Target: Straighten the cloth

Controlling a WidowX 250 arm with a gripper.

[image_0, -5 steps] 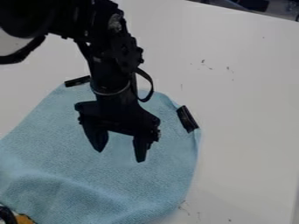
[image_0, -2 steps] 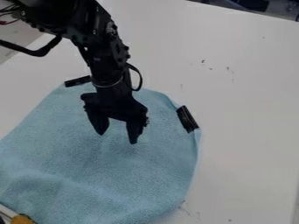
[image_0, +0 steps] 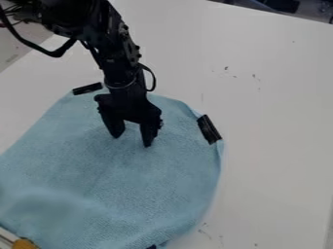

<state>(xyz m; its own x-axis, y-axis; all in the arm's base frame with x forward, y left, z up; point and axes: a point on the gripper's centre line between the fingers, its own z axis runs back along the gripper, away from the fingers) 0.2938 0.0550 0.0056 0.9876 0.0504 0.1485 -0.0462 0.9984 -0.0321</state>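
Nearest me, a yellow thing [image_0: 25, 243] pokes up at the lower left corner, and a small black piece [image_0: 152, 247] shows at the cloth's near edge. The cloth [image_0: 130, 189] lies directly on the table [image_0: 273, 146], not in any container. It is spread over the left and middle, with a soft, blurred ridge across its near left part and its right edge bowed.

Farther off, the gripper [image_0: 132, 141] points down over the far half, its two fingers apart and nothing between them. I can't tell whether the tips touch the cloth. Beyond, two black clips sit at its edge, the right clip [image_0: 209, 129] and the far left clip [image_0: 88, 88].

I'd judge the smoothing unfinished. The next move likely calls for pushing the cloth farther off with the open fingers to pull the ridge flat, gently, lest the clipped edge drag along.
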